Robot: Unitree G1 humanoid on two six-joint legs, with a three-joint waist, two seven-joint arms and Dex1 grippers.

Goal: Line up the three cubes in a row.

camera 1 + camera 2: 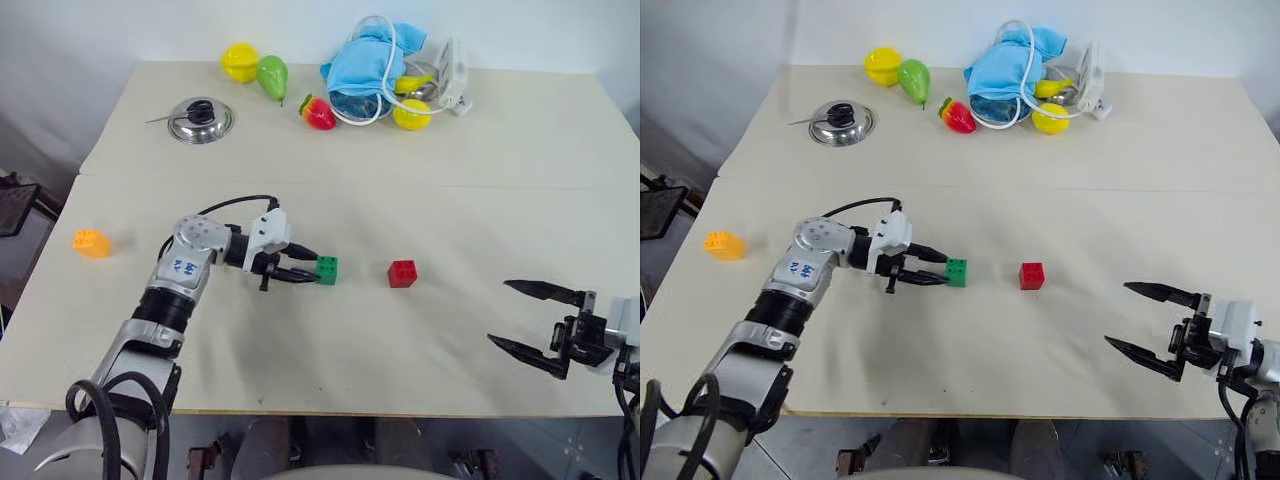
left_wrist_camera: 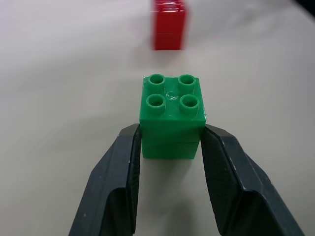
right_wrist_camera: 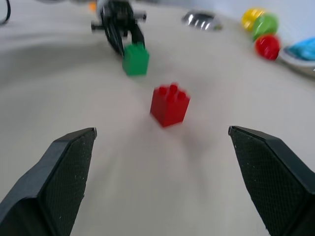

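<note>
Near the middle of the worktop (image 1: 500,160) my left claw (image 1: 305,268) has its two fingers shut on the opposite flat sides of the green cube (image 1: 326,270), low on its body, studs up. My right claw (image 1: 532,318) hangs wide open and empty over the near right edge.

I judge these cubes light, rigid and hollow plastic: they should not crush or bend, but the smooth walls could slip if pinched at a corner or across the studs. Flat side faces, squarely between the pads, look like the place to take them; a light cube will also skid if nudged.

By count: three cubes. The green one is in my grip, the red cube (image 1: 402,273) stands just beside it toward my right, with a gap between, and the orange-yellow cube (image 1: 91,243) sits well apart near the left edge. Two claws, one busy, one free.
</note>
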